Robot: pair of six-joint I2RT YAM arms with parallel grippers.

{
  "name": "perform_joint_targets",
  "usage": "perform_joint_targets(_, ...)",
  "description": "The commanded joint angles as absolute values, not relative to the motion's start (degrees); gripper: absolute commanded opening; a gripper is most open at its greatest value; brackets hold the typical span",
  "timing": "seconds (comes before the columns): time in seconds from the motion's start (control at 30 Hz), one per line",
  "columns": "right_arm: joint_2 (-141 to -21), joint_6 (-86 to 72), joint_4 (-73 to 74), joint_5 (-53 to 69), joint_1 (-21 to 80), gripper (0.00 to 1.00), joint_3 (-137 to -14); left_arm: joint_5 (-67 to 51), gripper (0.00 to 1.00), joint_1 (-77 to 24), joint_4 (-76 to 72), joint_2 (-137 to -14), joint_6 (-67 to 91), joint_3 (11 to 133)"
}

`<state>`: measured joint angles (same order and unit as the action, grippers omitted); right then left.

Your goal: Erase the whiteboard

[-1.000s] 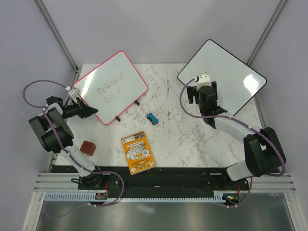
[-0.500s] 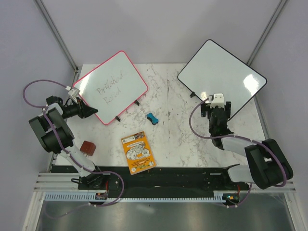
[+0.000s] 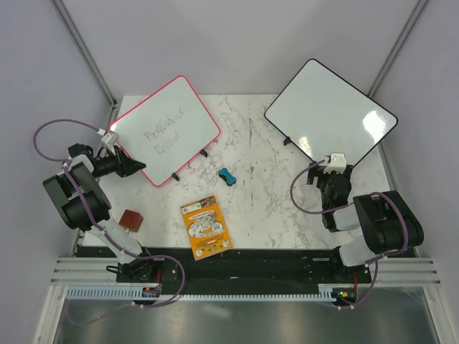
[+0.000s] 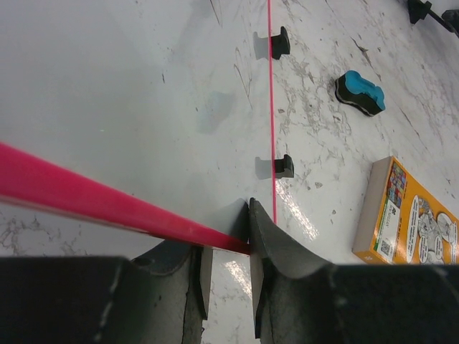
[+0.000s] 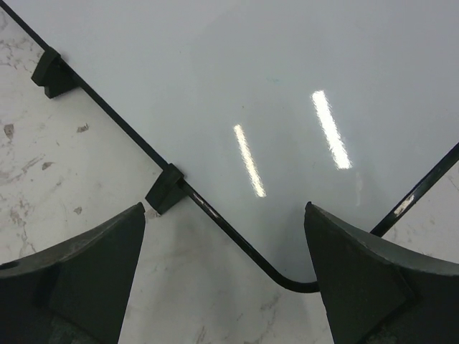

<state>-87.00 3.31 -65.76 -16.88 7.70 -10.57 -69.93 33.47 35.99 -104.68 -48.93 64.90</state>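
The marble counter (image 3: pixel 272 201) carries two boards. At its far-right corner lies the larger black-framed board (image 3: pixel 330 107), turned like a diamond, its surface blank and glossy. At the far-left corner is the whiteboard (image 3: pixel 166 129) with the pink frame, also turned at an angle, with faint handwriting across its middle and its small black feet toward the counter's centre.

The left claw (image 4: pixel 228 238) is clenched on the pink frame at the whiteboard's near-left edge, one finger on each side of the rim. The right claw (image 5: pixel 224 211) is spread wide and grasps nothing. It sits over the near corner of the black-framed board, by the counter's right edge, and that rounded corner shows between its fingers.

An orange printed box (image 3: pixel 206 227) lies flat near the middle of the counter's near edge. A small brown block (image 3: pixel 131 218) sits by the near-left corner. A blue eraser (image 3: pixel 227 175) rests near the counter's centre, just off the whiteboard's feet.
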Motion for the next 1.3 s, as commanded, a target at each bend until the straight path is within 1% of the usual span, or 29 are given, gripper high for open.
perform_joint_targets(0.0,-87.1,0.71,-69.12,-15.73,7.56,0.98,-13.0,-63.98,0.26,33.84,33.4,-103.8,-54.93,63.81)
perform_joint_targets(0.17,-87.54,0.0,-69.7,-18.45,7.56,0.98,-13.09,-64.34,0.26,33.84,33.31,-104.06,-55.54,63.9)
perform_joint_targets(0.33,-87.45,0.0,-69.35,-18.46,7.47,0.98,-13.09,-64.86,0.26,33.84,33.31,-104.59,-55.99,64.07)
perform_joint_targets(0.67,-87.89,0.0,-69.43,-18.46,7.47,0.98,-13.1,-71.01,0.27,34.36,33.4,-108.54,-56.69,62.93)
perform_joint_targets(0.7,-88.76,0.0,-72.57,-17.67,7.21,0.98,-12.66,-71.28,0.27,34.37,33.4,-109.07,-56.6,63.19)
perform_joint_targets(0.73,-87.38,0.0,-69.29,-17.84,7.12,0.98,-12.74,-71.63,0.27,34.37,33.4,-110.03,-56.51,63.37)
perform_joint_targets(0.77,-86.75,0.0,-67.0,-18.02,7.12,0.98,-13.96,-71.46,0.27,34.37,33.4,-110.3,-56.51,63.72)
perform_joint_targets(0.9,-87.27,0.0,-68.82,-17.67,6.94,0.98,-13.36,-70.14,0.28,34.72,33.31,-110.13,-57.04,63.46)
perform_joint_targets(1.27,-87.19,0.0,-68.55,-17.75,6.86,0.98,-13.45,-71.1,0.3,35.16,33.4,-109.16,-56.69,63.28)
